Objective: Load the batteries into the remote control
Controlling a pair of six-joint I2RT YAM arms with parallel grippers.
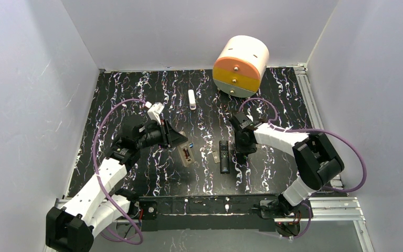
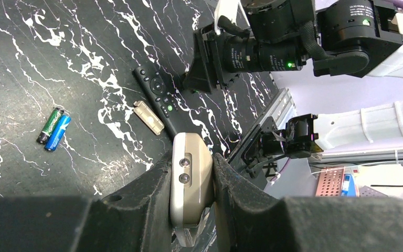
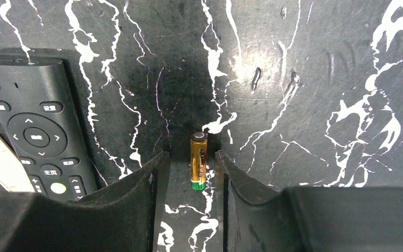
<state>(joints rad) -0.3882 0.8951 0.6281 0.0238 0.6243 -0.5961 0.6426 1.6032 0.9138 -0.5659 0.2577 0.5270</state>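
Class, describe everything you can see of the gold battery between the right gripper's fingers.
The gold battery is a small cylinder with an orange-gold wrapper, a green band at its near end and a silvery cap at the far end. It lies flat on the black, white-veined tabletop, lengthwise between the open fingers of the right gripper, a narrow gap on each side. The black remote lies apart from it.

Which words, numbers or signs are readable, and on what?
"+" and a power sign: buttons of the black remote.
Chinese button labels, same remote: too blurred.
Print on the gold battery: too small.
White print on the right arm's black motor housings: too small.
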